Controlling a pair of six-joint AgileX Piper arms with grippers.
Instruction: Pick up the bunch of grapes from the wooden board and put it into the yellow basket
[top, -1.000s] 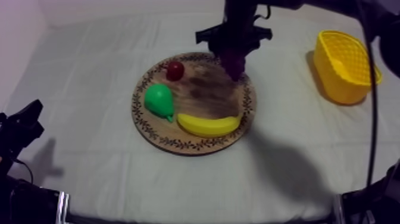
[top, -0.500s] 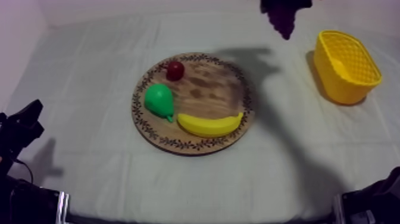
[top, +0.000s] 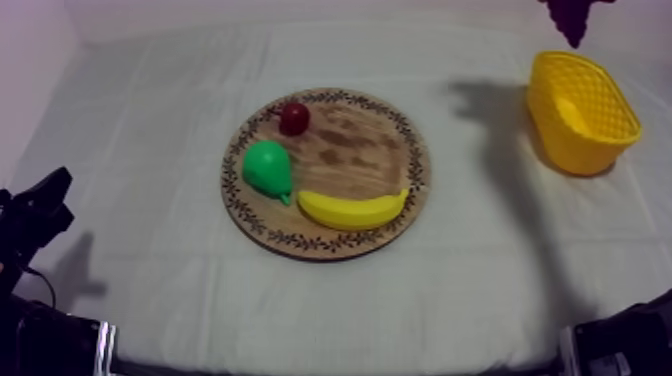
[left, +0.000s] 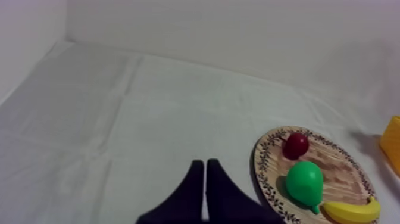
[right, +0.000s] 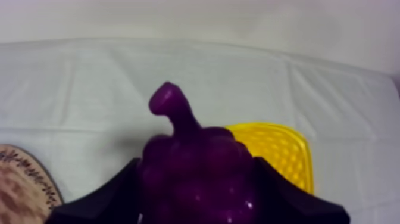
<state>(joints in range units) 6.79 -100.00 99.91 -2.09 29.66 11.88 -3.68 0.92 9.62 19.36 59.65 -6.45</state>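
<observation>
The purple bunch of grapes (top: 572, 18) hangs in the air at the top view's upper edge, just beyond the yellow basket (top: 582, 110) at the table's right. In the right wrist view my right gripper (right: 196, 182) is shut on the grapes (right: 193, 161), one black finger at each side and the stem pointing up. The basket (right: 280, 149) lies right behind them. The round wooden board (top: 400, 150) sits mid-table, and its edge (right: 24, 184) shows beside the held grapes. My left gripper (left: 205, 179) is shut on nothing and rests low at the left (top: 42, 208).
On the board lie a green pear (top: 266, 168), a banana (top: 352, 209) and a small red fruit (top: 294, 118). The basket stands upright, with its opening facing up. Bare cloth (top: 480, 200) stretches between board and basket.
My right gripper has lifted the grapes off the board's far right side and carried them up and to the right, toward the basket. The left arm has stayed still.
</observation>
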